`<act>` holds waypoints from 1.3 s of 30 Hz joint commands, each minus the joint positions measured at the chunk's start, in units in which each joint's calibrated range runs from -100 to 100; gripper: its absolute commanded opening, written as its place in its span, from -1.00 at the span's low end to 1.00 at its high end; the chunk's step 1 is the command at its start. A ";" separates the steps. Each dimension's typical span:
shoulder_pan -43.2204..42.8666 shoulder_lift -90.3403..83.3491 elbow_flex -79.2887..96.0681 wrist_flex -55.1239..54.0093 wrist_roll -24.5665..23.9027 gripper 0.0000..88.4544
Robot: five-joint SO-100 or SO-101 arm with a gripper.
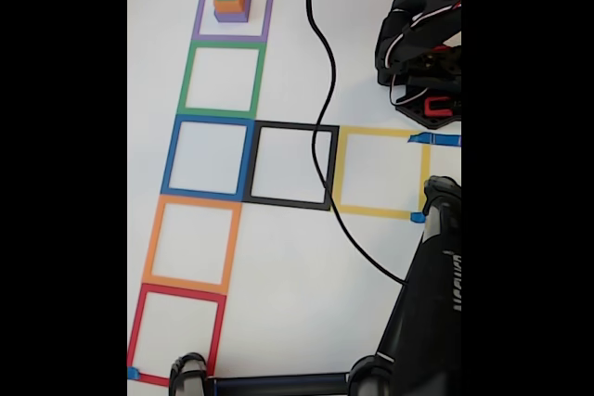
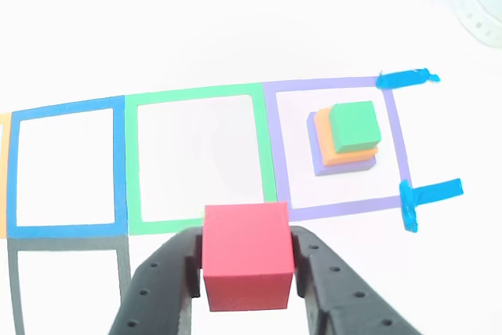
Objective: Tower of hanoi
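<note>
small red block [image 2: 248, 256] pinched flat-sided between the black claw [image 2: 246, 268] above the white desk [image 2: 196, 21], likely light, rigid and a little slick, best held mid-face; green block [image 2: 354, 125], orange block [image 2: 347, 158] and purple block [image 2: 329, 169] stacked inside the purple tape square [image 2: 337, 84].

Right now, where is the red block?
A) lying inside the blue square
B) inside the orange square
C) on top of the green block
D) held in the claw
D: in the other view the claw is shut on the red block, its fingers pressing both sides, while the green block has nothing on top.
</note>
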 commanded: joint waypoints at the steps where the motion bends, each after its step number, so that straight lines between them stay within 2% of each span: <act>1: 1.23 -9.10 23.85 -18.26 0.36 -0.86; 9: 0.65 -17.01 55.12 -42.47 0.36 -0.86; 16: -1.08 -14.03 75.03 -67.33 0.36 -0.86; 29: -5.58 15.52 81.49 -110.81 0.36 -0.87; 39: -5.58 31.27 85.40 -136.40 0.36 -0.87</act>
